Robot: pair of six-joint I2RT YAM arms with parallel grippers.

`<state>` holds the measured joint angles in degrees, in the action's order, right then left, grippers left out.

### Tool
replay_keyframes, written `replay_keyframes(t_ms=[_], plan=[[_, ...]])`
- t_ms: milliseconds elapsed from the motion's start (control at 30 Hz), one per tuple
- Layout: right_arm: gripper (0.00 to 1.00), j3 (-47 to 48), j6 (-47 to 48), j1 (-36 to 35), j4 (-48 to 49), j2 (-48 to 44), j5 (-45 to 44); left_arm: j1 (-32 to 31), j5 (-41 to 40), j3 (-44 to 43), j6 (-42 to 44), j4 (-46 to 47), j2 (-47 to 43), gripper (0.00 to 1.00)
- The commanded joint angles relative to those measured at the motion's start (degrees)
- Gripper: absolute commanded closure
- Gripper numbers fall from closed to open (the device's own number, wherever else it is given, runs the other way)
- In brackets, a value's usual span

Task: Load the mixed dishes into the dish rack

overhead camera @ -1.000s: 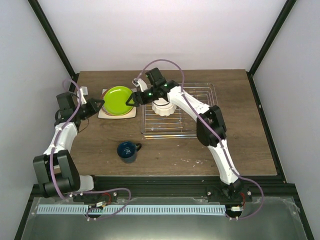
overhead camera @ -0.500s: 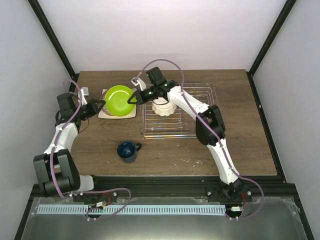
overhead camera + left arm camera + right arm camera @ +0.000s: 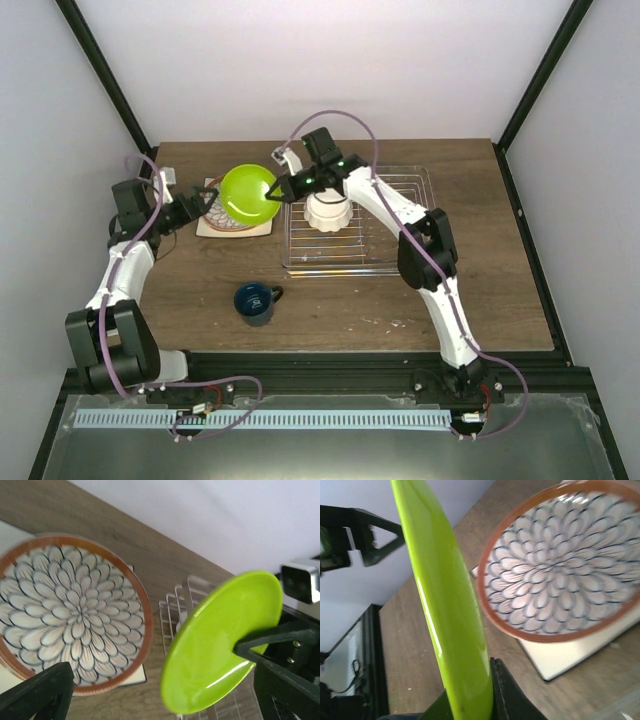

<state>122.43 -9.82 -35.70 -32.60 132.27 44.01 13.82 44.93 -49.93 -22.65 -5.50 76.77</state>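
Observation:
The lime-green plate [image 3: 246,192] is lifted and tilted above the floral plate [image 3: 226,224], which lies on the white square plate [image 3: 262,229]. My right gripper [image 3: 272,195] is shut on the green plate's right rim; the right wrist view shows the green plate [image 3: 451,620] edge-on between the fingers [image 3: 512,697]. My left gripper [image 3: 207,202] stands open just left of it, holding nothing. From the left wrist, the green plate [image 3: 220,640] hangs right of the floral plate [image 3: 65,610]. The dish rack [image 3: 385,235] holds the white scalloped bowl [image 3: 328,212]. The dark blue mug [image 3: 257,302] stands upright at the front.
The rack's wires [image 3: 172,607] begin right beside the stacked plates. The right arm's forearm [image 3: 385,205] stretches over the rack. White walls and black frame posts close in the table's back and sides.
My left gripper has opened and let go of the green plate. My right gripper has shut on its rim and raised it, tilting it off the floral plate.

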Motion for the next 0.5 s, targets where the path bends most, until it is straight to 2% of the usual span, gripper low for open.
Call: replay_keyframes(t_ms=[0,167,233,467], plan=[[0.99,0.9,8.9,3.7,-2.7,-9.1,-8.7,0.6,-6.0,-8.0,2.1,-5.5,0.7,0.0],[0.99,-3.4,22.0,3.8,-5.4,-16.4,-29.3,0.9,-17.0,-17.8,5.7,-16.3,4.5,0.0],[0.99,-7.1,26.1,4.0,-4.8,-19.6,-38.1,1.0,-19.8,-19.5,6.0,-17.5,5.1,0.0],[0.99,-21.0,42.5,8.0,0.2,-32.0,-48.4,1.0,-19.1,-20.1,5.9,-15.7,7.1,0.0]])
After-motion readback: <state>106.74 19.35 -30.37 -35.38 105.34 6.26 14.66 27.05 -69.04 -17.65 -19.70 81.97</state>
